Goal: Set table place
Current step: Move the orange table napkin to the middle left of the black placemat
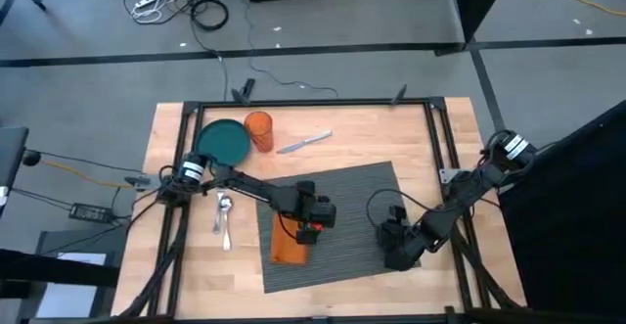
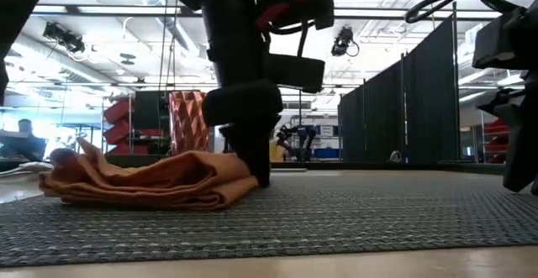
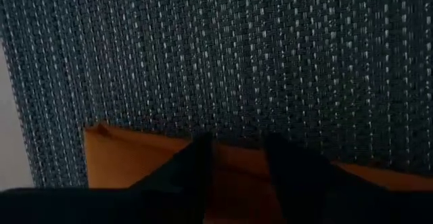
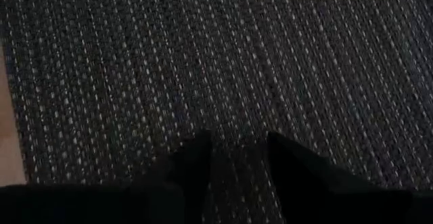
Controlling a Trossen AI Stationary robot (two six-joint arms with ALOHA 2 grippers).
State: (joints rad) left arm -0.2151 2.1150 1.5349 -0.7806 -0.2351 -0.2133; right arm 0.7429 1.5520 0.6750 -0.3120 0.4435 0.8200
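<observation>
Wooden table (image 1: 391,138), orange cup (image 1: 259,130) beside teal plate (image 1: 223,141)

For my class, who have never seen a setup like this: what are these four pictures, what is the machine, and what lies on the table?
Two dark robot arms work at a wooden table. One picture looks straight down, one looks level across the tabletop, and the other two come from cameras on each arm's wrist. On the table lie a dark grey placemat, an orange napkin on the mat's left part, a teal plate, an orange cup, a knife and a spoon. The left claw is down on the napkin, its fingers a little apart; a grip is not clear. The right claw sits low over the mat's right part, holding nothing visible.
</observation>
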